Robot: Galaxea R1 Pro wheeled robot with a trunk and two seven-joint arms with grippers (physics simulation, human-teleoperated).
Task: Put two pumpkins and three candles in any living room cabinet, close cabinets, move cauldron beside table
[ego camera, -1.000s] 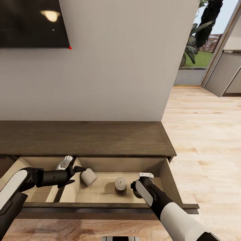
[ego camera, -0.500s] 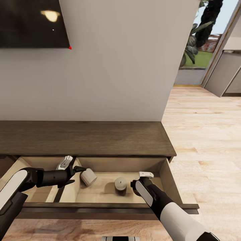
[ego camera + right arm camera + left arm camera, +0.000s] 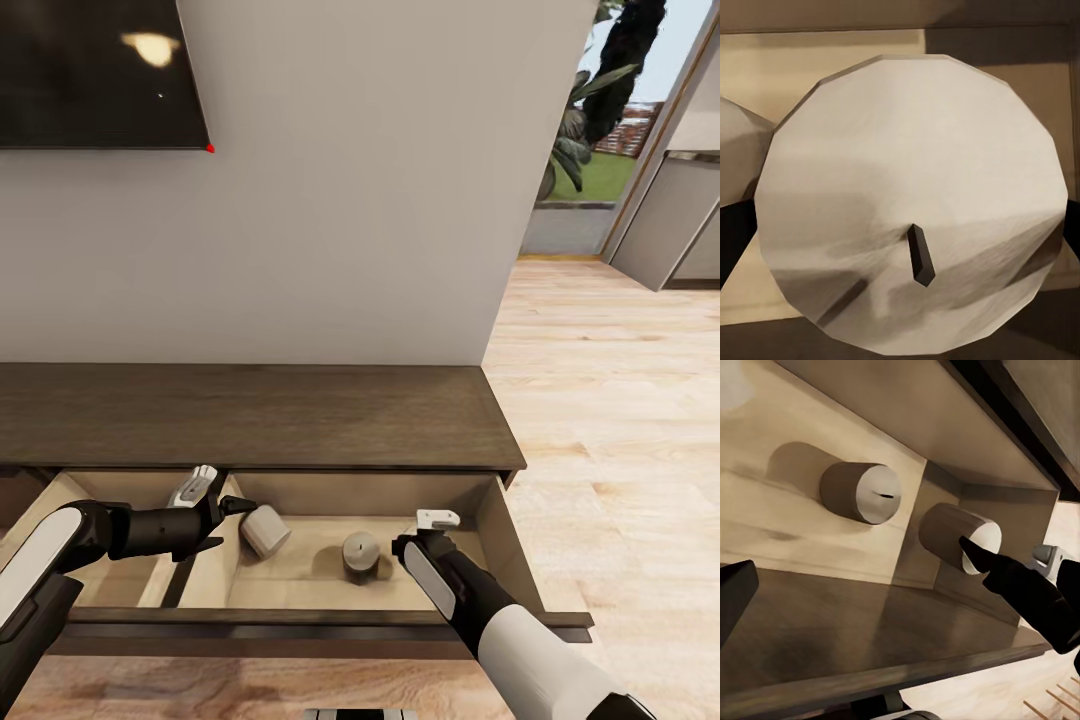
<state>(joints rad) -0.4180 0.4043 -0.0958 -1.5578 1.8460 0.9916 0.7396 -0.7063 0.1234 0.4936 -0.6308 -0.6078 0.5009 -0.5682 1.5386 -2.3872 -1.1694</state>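
Since a second ago the right gripper [image 3: 400,550] has edged up and back a little in the open drawer [image 3: 300,575]; the upright candle [image 3: 361,553], the left gripper [image 3: 225,515] and the tipped candle [image 3: 265,530] have stayed put. In the head view I count two candles, both in the right-hand compartment of the dark cabinet [image 3: 250,410]: one standing, one lying on its side just beside the divider. The left fingers are parted and hold nothing; the right fingers look set about a third candle, hidden by the gripper in the head view, though whether they grip it I cannot tell. In the left wrist view two candles show, the standing candle [image 3: 862,492] and the third one, with a dark right fingertip just in front of the latter. In the right wrist view the candle top [image 3: 911,202] with its short wick sits square between the fingers. These look stiff, light and smooth, so they probably roll once tipped; best gripped across the round side, mid-height.
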